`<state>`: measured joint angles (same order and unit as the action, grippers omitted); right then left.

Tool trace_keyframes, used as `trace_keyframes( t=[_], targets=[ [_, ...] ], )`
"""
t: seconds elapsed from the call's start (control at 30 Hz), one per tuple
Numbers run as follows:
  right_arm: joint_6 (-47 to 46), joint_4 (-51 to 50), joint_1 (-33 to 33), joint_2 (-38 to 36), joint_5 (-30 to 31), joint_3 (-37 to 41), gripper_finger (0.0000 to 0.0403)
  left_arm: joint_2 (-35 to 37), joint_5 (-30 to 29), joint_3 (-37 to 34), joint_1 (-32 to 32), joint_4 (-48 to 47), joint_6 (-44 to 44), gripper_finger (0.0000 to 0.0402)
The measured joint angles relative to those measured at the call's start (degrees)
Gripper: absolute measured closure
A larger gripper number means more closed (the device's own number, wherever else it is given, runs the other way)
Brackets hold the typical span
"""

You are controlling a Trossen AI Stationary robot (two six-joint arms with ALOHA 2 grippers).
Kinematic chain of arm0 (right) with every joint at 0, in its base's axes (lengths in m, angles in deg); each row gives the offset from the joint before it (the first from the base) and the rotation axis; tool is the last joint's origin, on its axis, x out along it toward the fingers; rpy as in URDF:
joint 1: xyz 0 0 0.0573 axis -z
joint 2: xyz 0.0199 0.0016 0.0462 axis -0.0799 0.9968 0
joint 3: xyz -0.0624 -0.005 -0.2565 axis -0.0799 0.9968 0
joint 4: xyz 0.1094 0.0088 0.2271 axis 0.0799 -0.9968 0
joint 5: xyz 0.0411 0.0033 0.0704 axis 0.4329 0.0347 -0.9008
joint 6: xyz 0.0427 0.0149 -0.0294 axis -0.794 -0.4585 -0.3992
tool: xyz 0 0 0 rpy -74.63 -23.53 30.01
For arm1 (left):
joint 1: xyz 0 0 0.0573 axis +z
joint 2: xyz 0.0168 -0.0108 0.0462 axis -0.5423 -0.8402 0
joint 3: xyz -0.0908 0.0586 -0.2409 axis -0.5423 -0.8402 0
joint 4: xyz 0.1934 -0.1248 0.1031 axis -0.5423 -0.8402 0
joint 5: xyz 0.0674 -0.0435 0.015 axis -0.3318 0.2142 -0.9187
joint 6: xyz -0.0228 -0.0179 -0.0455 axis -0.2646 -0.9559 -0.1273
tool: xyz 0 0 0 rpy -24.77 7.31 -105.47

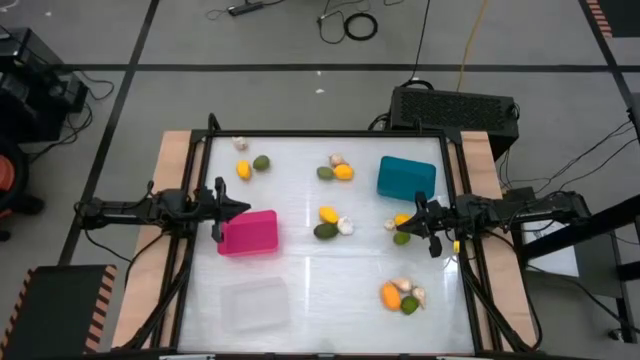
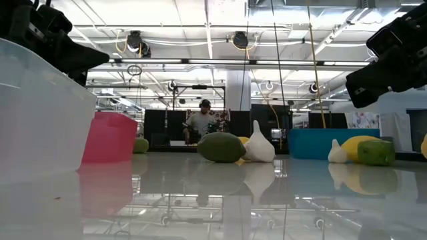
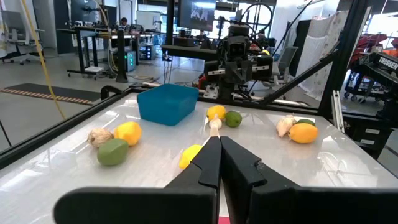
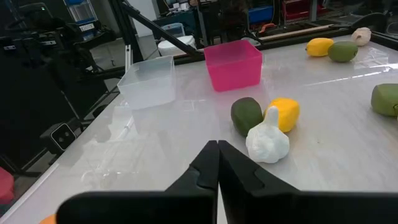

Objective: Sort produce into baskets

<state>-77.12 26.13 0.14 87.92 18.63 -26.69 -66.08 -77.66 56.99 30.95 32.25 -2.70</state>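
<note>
Bright overhead lights, table (image 1: pixel 320 270) glare

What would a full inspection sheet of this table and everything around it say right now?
Surface: glossy white table, no spills seen.
Job's things: pink basket, teal basket and clear basket all look empty; produce lies loose in mixed clusters of yellow fruit, green fruit and garlic bulb.
Clutter: nothing seen on the table besides the job's things.
Grippers: left gripper beside the pink basket, fingers shut, empty; right gripper over a small cluster near the right edge, fingers shut, empty.
Cables: loose cables on the floor beyond the table.
Surroundings: black box behind the table; a person far off.
</note>
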Motion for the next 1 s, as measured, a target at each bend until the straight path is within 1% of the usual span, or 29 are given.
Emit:
trace_keyframes(
  t=[0.33, 0.37, 0.47, 0.57, 0.7, 0.8, 0.87, 0.93, 1.0],
  targets=[
    [0.59, 0.07, 0.0, 0.01, 0.01, -0.01, 0.0403, 0.01, 0.0, 0.01, 0.0, 0.0, 0.0, 0.0391],
    [1.12, 0.18, 0.0, 0.0, 0.01, 0.01, 0.0403, 0.01, 0.0, 0.0, -0.02, 0.01, 0.0, 0.0391],
    [6.57, 1.59, 0.0, 0.01, 0.05, 0.03, 0.0403, 0.0, 0.0, 0.0, 0.0, -0.01, 0.0, 0.0391],
    [11.43, 6.37, 0.0, 0.01, 0.14, 0.05, 0.0403, 0.0, 0.0, 0.0, -0.01, -0.01, 0.0, 0.0391],
    [16.5, 17.52, 0.0, -0.01, 0.14, 0.05, 0.0403, 0.01, 0.0, 0.0, 0.0, -0.01, 0.02, 0.0391],
    [15.83, 23.87, -0.02, 0.0, 0.19, 0.05, 0.0403, 0.01, 0.0, 0.0, -0.02, -0.01, 0.03, 0.0391],
    [15.9, 27.89, -0.02, 0.23, 0.25, 0.05, 0.0403, 0.0, -0.33, -0.02, -0.01, 0.32, 2.44, 0.0391],
    [16.92, 30.71, -0.04, 0.79, 0.29, 0.03, 0.0403, 0.01, -1.91, -0.22, 0.0, 1.9, 6.44, 0.0391],
    [17.13, 32.09, -0.04, 1.78, 0.69, 0.03, 0.0403, -0.03, -2.45, -0.37, 0.0, 5.08, 6.47, 0.0391]
  ],
)
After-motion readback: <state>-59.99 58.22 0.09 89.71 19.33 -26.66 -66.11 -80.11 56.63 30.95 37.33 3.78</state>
